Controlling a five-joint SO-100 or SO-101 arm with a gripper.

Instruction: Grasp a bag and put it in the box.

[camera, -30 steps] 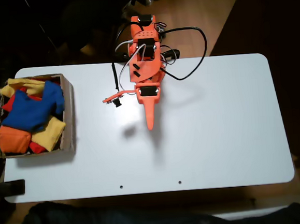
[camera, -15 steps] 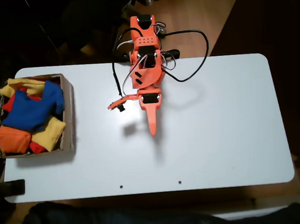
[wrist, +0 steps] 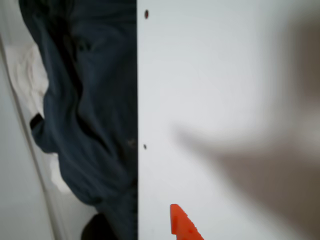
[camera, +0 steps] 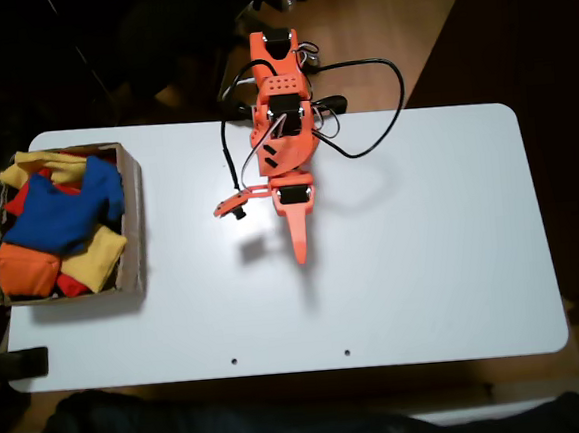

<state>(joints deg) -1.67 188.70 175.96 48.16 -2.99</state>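
In the fixed view the brown cardboard box point(camera: 133, 224) stands at the table's left edge. The blue bag point(camera: 57, 217) lies inside it on top of a pile of red, orange and yellow beanbags. My orange gripper point(camera: 261, 235) hangs over the middle of the table, well to the right of the box. It is open, with the long finger pointing toward the front edge, and nothing between the jaws. One orange fingertip point(wrist: 181, 226) shows at the bottom of the wrist view above bare white table.
The white table point(camera: 424, 266) has free room in its middle and right half. Black cables point(camera: 381, 109) loop behind the arm's base. Dark cloth point(wrist: 85, 125) lies along the table's front edge.
The gripper has swung a little to the right and toward the front edge. It stays open and empty. The box and its beanbags have not moved.
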